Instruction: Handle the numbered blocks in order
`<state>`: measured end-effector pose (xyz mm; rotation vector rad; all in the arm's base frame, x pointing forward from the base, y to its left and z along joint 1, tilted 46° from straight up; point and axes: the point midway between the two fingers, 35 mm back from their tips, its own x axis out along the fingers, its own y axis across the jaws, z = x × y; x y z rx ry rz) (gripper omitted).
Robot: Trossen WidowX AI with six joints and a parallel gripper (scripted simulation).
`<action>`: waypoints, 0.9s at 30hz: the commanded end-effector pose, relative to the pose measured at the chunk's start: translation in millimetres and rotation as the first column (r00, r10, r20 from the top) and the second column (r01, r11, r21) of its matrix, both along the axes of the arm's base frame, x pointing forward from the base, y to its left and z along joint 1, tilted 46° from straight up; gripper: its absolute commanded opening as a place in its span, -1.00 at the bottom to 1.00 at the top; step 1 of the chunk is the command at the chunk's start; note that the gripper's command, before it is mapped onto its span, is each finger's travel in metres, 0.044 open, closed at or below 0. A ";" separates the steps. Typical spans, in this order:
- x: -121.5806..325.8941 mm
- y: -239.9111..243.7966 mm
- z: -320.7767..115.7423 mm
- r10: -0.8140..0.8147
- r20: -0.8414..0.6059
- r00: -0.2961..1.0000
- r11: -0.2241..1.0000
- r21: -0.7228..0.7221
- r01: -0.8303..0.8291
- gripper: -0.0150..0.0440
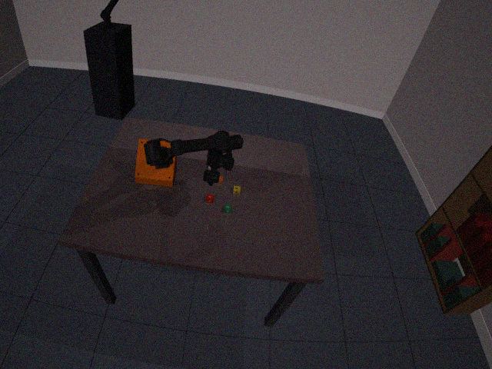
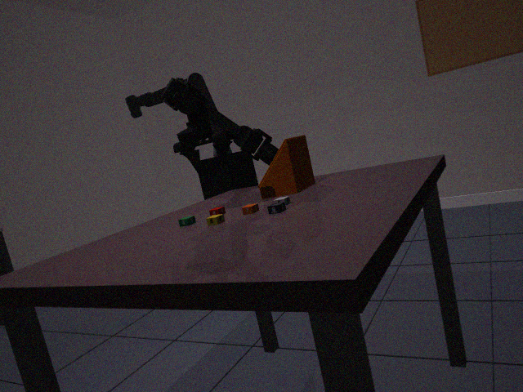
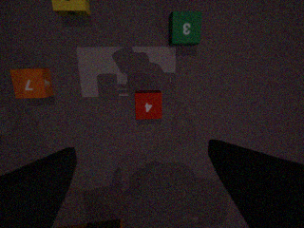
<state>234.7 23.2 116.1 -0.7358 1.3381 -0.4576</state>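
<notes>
My gripper (image 3: 143,150) is open and empty, high above the table, pointing down. Between and beyond its fingertips in the wrist view lies a red block (image 1: 209,198) (image 2: 217,210) (image 3: 148,105) showing 4. A green block (image 1: 227,208) (image 2: 186,220) (image 3: 185,28) shows 3, farther out on the right of the wrist view. An orange block (image 1: 221,179) (image 2: 250,208) (image 3: 29,85) shows 7, at the left. A yellow block (image 1: 237,190) (image 2: 215,220) (image 3: 71,6) is cut off at the wrist view's top; its digit is unclear. A black block (image 2: 276,208) and a white block (image 2: 282,200) have unreadable digits; the arm hides them in the top view.
The orange wedge-shaped base (image 1: 154,174) (image 2: 291,168) of the arm stands on the table (image 1: 258,246) (image 2: 168,257), close to the white block. A dark pedestal (image 1: 113,71) with another arm stands behind the table. A shelf (image 1: 457,254) stands at the right, away from the table.
</notes>
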 end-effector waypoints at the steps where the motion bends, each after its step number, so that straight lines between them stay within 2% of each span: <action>1: -0.2 0.3 -1.7 -0.003 -0.001 1.000 1.000 -0.006 0.003 0.86; 12: 19.0 91.2 -85.2 -0.003 0.001 1.000 1.000 -0.001 0.003 0.86; 27: 18.9 92.6 -86.8 -0.003 0.001 1.000 1.000 -0.001 0.003 0.86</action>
